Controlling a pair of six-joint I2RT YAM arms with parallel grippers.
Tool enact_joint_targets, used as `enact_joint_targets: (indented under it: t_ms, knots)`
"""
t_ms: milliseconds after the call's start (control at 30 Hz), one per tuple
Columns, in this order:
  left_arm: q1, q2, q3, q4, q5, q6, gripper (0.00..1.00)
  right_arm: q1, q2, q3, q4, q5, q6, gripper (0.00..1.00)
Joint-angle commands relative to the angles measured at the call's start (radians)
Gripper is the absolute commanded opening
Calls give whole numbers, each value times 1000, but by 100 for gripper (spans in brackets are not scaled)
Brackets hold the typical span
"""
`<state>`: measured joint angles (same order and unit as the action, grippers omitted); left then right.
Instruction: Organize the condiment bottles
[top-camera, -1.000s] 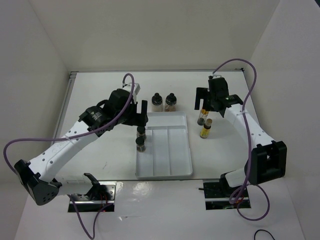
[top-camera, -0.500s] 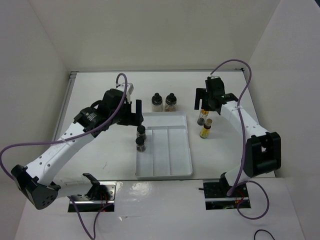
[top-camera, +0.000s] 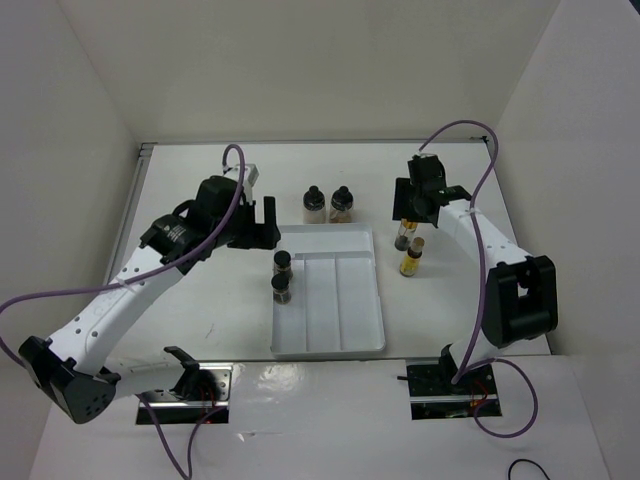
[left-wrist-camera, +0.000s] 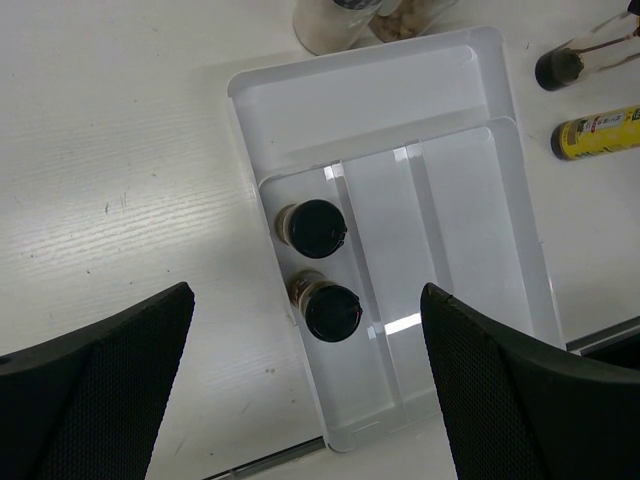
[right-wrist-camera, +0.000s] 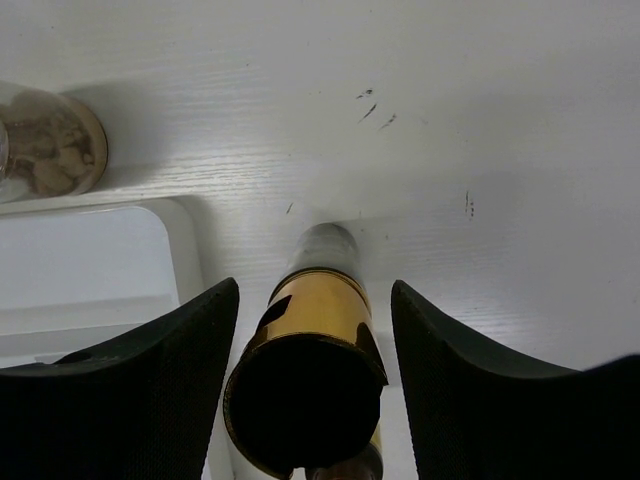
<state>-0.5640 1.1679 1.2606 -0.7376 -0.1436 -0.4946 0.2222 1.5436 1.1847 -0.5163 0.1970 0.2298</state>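
Black-capped yellow bottle (top-camera: 402, 238) is stood upright on the bench (top-camera: 230, 310), right of centre, between the narrowed right pincer (right-wrist-camera: 312, 295) jaws; contact cannot be told. Since earlier, those jaws were narrowed. The left pincer (left-wrist-camera: 305, 290), wide open, was drawn back toward upper left.

short jars (left-wrist-camera: 316, 228): in tray (top-camera: 380, 300) left slot | wide jars (top-camera: 315, 204): behind tray | slim bottles (top-camera: 411, 258): right of tray

The tray (top-camera: 355, 300) has 2 right-hand lanes open, while 2 dark jars (left-wrist-camera: 315, 228) stand in its left one. The cork-topped bottle (top-camera: 411, 258) stands just beside the black-capped yellow bottle (top-camera: 403, 235), crowding the right gripper (right-wrist-camera: 312, 290) straddling it.
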Motion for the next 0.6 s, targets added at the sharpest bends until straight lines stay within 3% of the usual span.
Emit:
enact_joint_targets:
  t_ms: [0, 233, 367, 400, 567]
  knots:
    - [16, -13, -12, 15, 15, 25, 100, -7, -2, 26, 16, 16, -4, 67]
    - [25, -2, -12, 15, 26, 25, 100, -7, 16, 36, 16, 16, -4, 41]
    - [26, -2, -12, 15, 26, 25, 100, -7, 16, 56, -19, 28, -4, 20]
    - [26, -2, -12, 15, 26, 25, 100, -7, 16, 56, -28, 42, -4, 10]
    - [26, -2, -12, 15, 26, 34, 100, -7, -42, 203, -103, 47, -15, 1]
